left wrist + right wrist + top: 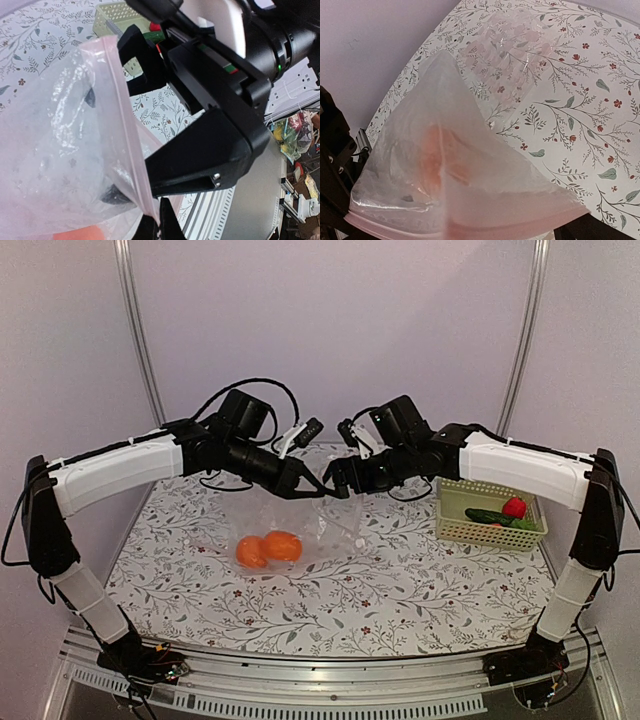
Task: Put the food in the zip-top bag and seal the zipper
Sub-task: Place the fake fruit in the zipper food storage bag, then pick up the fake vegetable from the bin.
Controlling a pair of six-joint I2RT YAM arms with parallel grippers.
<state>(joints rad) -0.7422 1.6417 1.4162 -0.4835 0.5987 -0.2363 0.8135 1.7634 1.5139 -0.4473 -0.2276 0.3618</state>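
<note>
The zip-top bag (pixel 300 525) hangs over the middle of the table with two oranges (pixel 268 548) inside at its bottom. My left gripper (pixel 312 488) is shut on the bag's pinkish zipper strip (pixel 125 130), pinching it at the bottom of the left wrist view (pixel 156 222). My right gripper (pixel 338 483) is open. Its two fingers (pixel 200 165) stand wide apart at the strip, their tips dark behind the plastic. The bag (pixel 470 150) fills the lower left of the right wrist view, its oranges (pixel 440 160) blurred. The cucumber (pixel 490 517) and red fruit (pixel 514 506) lie in the basket. No slider shows.
The pale lattice basket (pixel 470 532) stands at the table's right side, also at the top of the left wrist view (pixel 112 15). Both arms meet over the table's centre. A crinkled clear plastic patch (pixel 515 55) lies on the floral tablecloth beyond the bag.
</note>
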